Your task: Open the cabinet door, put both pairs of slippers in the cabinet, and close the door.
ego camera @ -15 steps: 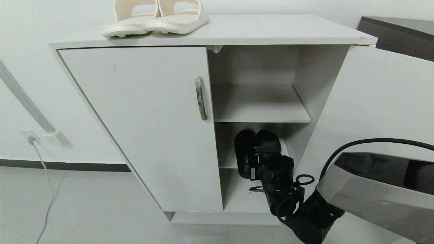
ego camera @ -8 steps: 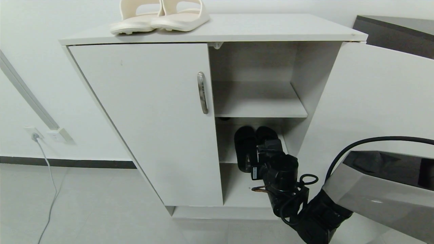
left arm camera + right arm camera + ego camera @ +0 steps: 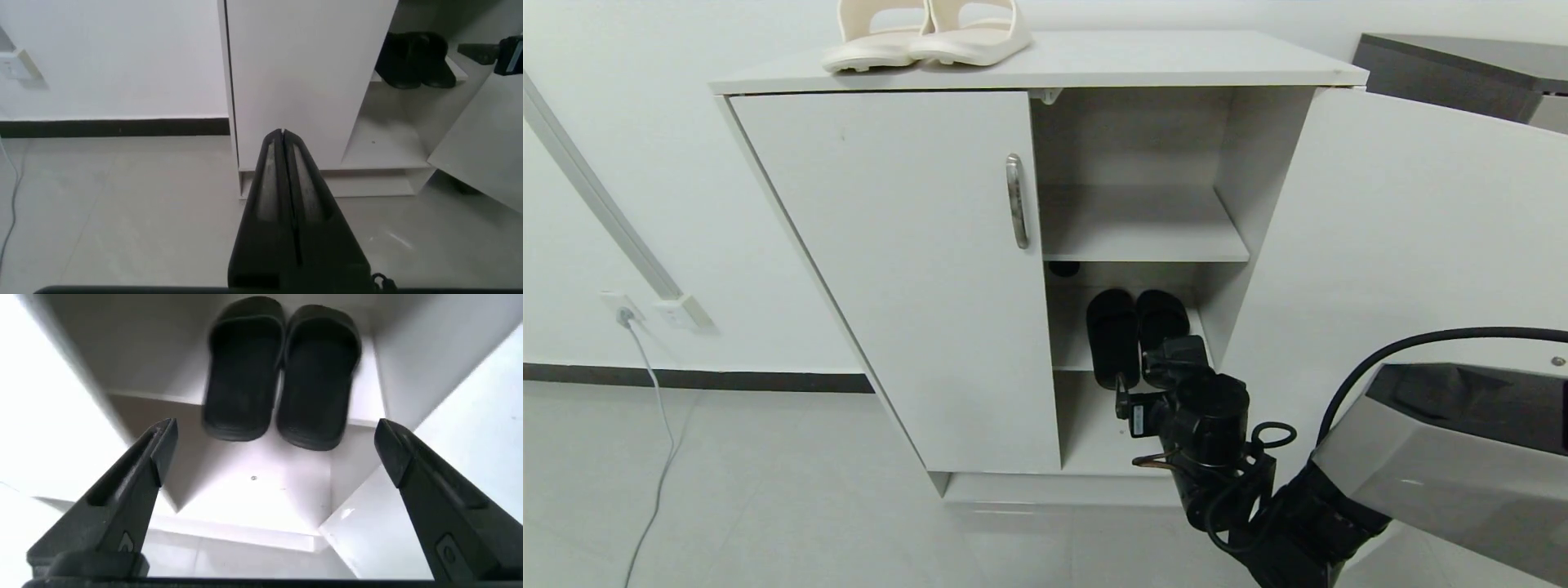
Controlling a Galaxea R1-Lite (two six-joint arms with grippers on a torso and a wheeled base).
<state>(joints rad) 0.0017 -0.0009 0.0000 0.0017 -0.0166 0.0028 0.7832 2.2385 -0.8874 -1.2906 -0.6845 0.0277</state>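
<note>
A pair of black slippers lies side by side on the middle shelf of the white cabinet, toes inward. A cream pair rests on the cabinet top at its left. The right door stands swung open; the left door is closed. My right gripper is open just in front of the black slippers, holding nothing. My left gripper hangs shut and empty above the floor, some way before the cabinet. The left wrist view also catches the black slippers.
The upper shelf and bottom shelf are bare. A metal handle sits on the closed door. A wall socket with a cable is at the left. Dark furniture stands behind the open door. Grey floor spreads before the cabinet.
The whole head picture has shifted, so the camera moved. My right gripper has drawn back from the black slippers, which stay on the shelf.
</note>
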